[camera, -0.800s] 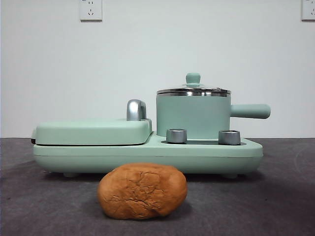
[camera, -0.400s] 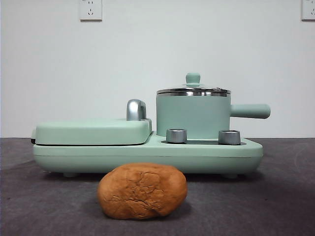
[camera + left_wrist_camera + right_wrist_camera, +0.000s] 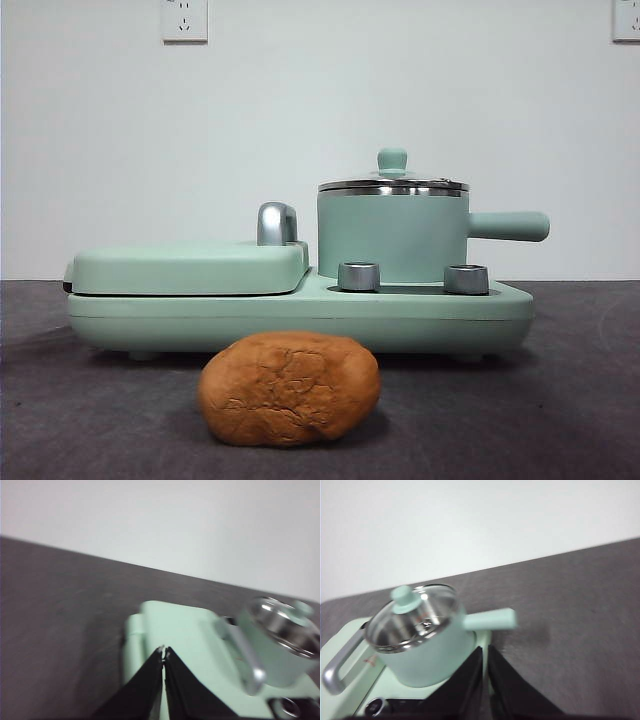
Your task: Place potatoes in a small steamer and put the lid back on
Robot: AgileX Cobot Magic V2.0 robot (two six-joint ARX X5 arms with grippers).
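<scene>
The potato (image 3: 289,388), a single large oval one with brown, cracked, wrinkled skin, lies on the dark grey tabletop (image 3: 560,420) nearest the front camera, just in front of the mint-green cooker base (image 3: 300,318) and apart from it. It looks firm, fairly heavy and rough enough not to slip; being about as wide as the pot, it is best taken across its shorter middle with the jaws spread wide.

Behind it, on the base, the flat green hinged grill plate (image 3: 188,268) sits beside the one small mint-green cylindrical steamer (image 3: 392,236) with its steel rim and straight side handle. One round clear glass lid (image 3: 392,182) with a green knob is seated on the steamer, so it must come off before the potato can go in. Two steel dials (image 3: 359,276) stand in front of the pot.

The left end effector (image 3: 163,652) is held back on the near side of the cooker, out of the front view, jaws closed and empty. The right end effector (image 3: 485,652) is also held back on the near side, out of the front view, jaws nearly together, gripping nothing.
</scene>
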